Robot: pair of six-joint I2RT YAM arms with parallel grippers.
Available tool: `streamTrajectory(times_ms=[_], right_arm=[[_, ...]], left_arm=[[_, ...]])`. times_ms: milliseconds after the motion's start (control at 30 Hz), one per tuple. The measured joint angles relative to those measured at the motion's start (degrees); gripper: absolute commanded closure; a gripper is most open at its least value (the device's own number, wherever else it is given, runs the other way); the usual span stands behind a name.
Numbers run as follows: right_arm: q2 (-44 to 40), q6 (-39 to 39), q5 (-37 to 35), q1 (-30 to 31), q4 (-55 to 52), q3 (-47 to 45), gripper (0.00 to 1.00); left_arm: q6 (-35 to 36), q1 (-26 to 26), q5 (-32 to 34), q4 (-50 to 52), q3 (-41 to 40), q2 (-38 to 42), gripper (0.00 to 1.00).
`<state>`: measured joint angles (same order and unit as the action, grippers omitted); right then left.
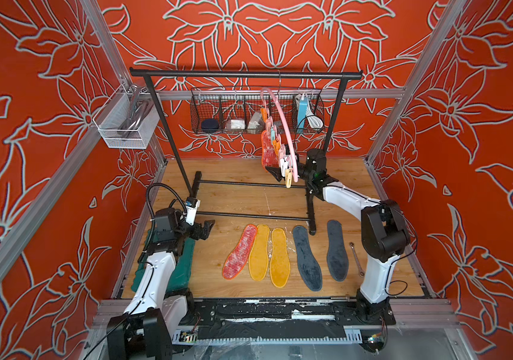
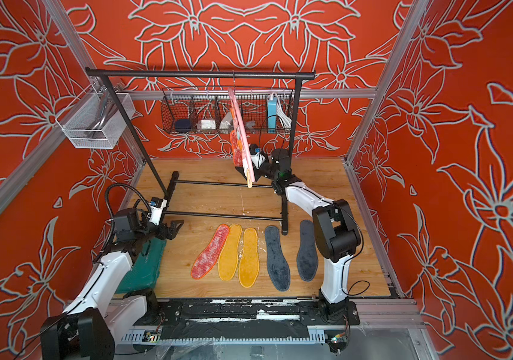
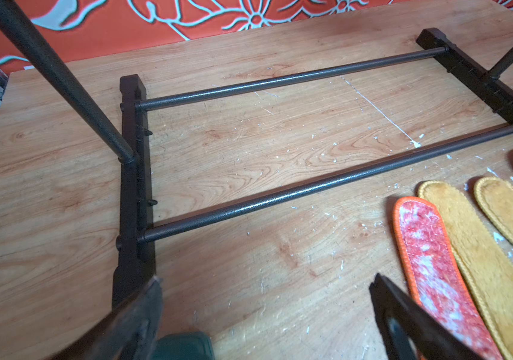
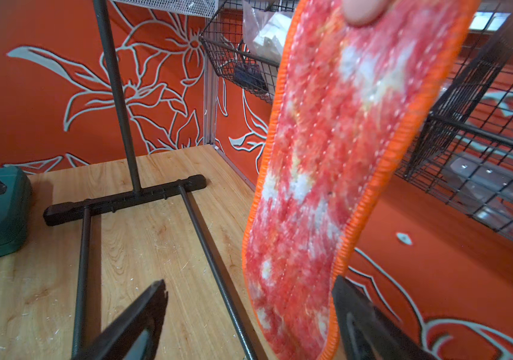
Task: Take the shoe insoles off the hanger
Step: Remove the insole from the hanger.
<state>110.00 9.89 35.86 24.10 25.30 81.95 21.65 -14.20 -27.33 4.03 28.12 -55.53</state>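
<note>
Right claw (image 4: pixel 249 280): jaws spread wide, gripping nothing; it is raised off the table (image 1: pixel 233 199) at the low end of the hanger.
Hanging insole (image 4: pixel 326 156): red-pink with orange edging. It comes down from above the right claw, and its lower end drops between the two jaws, pinched by neither.
Contact: one finger (image 4: pixel 361 311) sits right at the orange edging. It may be brushing it, but the wrist view is too close and blurred to say.
Hanger (image 1: pixel 283 123): a pink arch hooked on the black rack (image 1: pixel 245 74). It is tilted, so its low end comes just beside the right claw and the rest rises above it.
Clothespins (image 1: pixel 287 174): a pastel row along the hanger, the lowest just beside the right claw. A pale one (image 4: pixel 361 9) clamps the insole's top, high above the jaws.
Left claw (image 3: pixel 264 311): jaws at full spread, empty, hovering low over the table.
Red-pink insole on the table (image 1: pixel 240 252): flat, nearest the left claw, just beside one of its fingers in the wrist view.
Mustard insoles (image 1: pixel 259 252) (image 1: pixel 279 257): flat, next along from the left claw, side by side.
Dark grey insoles (image 1: pixel 306 258) (image 1: pixel 336 251): flat, farthest from the left claw, well below the right claw.
Green case (image 1: pixel 183 268): on the table, behind the left claw, under its arm.
</note>
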Motion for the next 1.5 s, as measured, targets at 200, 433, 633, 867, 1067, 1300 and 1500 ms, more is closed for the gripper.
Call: streamTrajectory(times_ms=[200, 433, 633, 867, 1067, 1300, 1500], right_arm=[[1.14, 2.4, -1.6, -0.02, -1.86, 2.08, 0.11], [3.93, 3.91, -0.76, -0.02, -3.74, 5.7, 0.13], [6.14, 2.73, 2.19, -0.02, -4.13, 8.37, 0.52], [5.57, -0.81, 6.62, 0.07, -1.14, 6.1, 0.88], [1.84, -4.48, 8.39, 0.39, 1.9, -1.64, 1.0], [-5.66, -10.36, 6.25, 1.97, 2.1, -7.74, 1.0], [-12.66, -14.29, 2.89, 3.13, 3.02, -12.76, 1.0]], left_arm=[[0.22, 0.04, -0.15, 0.2, 0.0, 0.0, 0.02], [0.48, 0.24, -0.48, 0.33, 0.0, 0.0, 0.02], [0.9, 0.37, -0.9, 0.63, 0.0, 0.04, 0.02], [1.36, 0.61, -1.09, 1.03, 0.0, 0.07, 0.02], [1.55, 0.76, -1.29, 1.18, 0.0, 0.48, 0.02], [4.26, 1.31, -11.06, 4.48, 0.85, 2.03, 0.02], [6.97, 5.4, -18.16, 9.07, 10.38, 1.97, 0.02]])
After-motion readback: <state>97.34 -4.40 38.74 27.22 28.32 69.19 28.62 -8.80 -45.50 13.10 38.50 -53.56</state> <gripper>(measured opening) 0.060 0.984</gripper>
